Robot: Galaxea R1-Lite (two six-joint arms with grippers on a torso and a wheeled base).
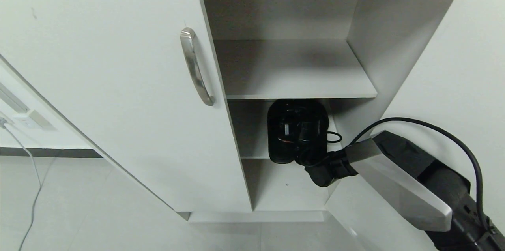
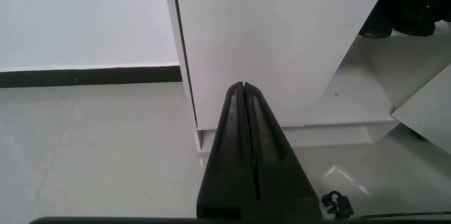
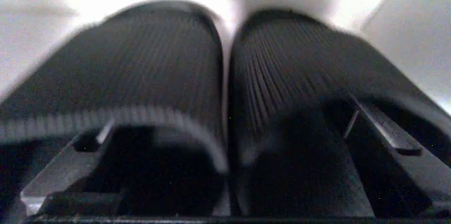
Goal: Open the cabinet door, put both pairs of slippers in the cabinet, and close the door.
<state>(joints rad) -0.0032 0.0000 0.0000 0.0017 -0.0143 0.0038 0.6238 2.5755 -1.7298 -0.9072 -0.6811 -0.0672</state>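
Left tool [image 2: 243, 86]: clenched, holding nothing, over the floor near the shut left door [image 1: 110, 85], a smooth white panel with a curved metal handle [image 1: 196, 65]. Black slippers [image 1: 294, 124]: a ribbed, rubbery pair side by side on the lower shelf [image 1: 252, 152], long axis running near to far. Right tool [image 1: 305, 140] is at their near end, reaching in beside the open right door [image 1: 453, 77]. I cannot tell whether it is grasping or has released. The right arm is the nearer one.
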